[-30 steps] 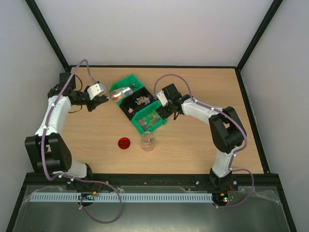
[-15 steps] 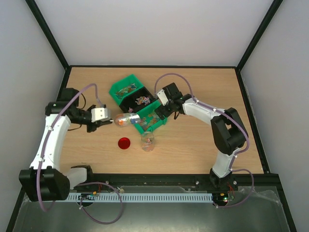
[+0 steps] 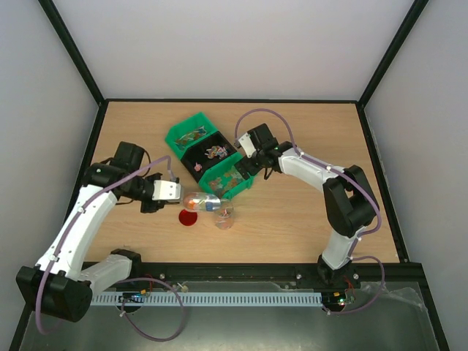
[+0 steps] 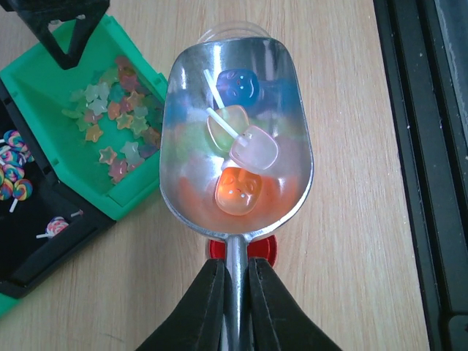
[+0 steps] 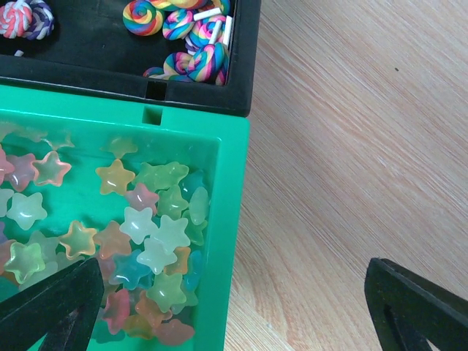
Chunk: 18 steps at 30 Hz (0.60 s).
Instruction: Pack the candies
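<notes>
1. The left gripper (image 4: 235, 267) has its jaws clamped on the handle of the metal scoop (image 4: 189, 186).
2. The candies (image 4: 240, 191) lie in the scoop, above the red lid (image 4: 266, 248), toward the near edge of the table (image 4: 351, 146).
3. The right gripper (image 5: 232, 292) has its jaws wide apart over the corner of the green bin (image 5: 228, 212).

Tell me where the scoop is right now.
Top view, left of centre: the scoop is in the left pincer, its bowl hanging above the red lid and clear jar, beside the green bin.
</notes>
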{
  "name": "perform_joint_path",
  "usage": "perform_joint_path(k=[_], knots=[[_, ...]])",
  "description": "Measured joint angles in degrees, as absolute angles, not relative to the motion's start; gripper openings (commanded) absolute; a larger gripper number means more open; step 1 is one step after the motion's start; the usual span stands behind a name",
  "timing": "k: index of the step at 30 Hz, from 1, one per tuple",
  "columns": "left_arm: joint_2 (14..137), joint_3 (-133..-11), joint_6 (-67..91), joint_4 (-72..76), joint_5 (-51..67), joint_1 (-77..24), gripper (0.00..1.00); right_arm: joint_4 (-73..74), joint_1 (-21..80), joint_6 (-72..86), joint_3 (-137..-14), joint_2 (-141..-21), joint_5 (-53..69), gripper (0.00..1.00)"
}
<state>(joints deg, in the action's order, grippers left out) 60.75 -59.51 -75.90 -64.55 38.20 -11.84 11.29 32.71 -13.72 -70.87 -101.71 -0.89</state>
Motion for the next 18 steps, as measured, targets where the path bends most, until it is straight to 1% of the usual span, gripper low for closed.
perform_joint_path(k=[8, 18], knots=[[61.34, -60.18, -71.35, -63.59, 31.55, -18.24, 0.02, 11.29, 32.69, -13.69, -70.87, -101.58, -0.89, 0.99], [63.81, -63.96, -67.75, -63.61, 25.65, -21.71, 0.02, 11.29, 32.62, -13.72, -70.87, -101.58, -0.86, 0.99]])
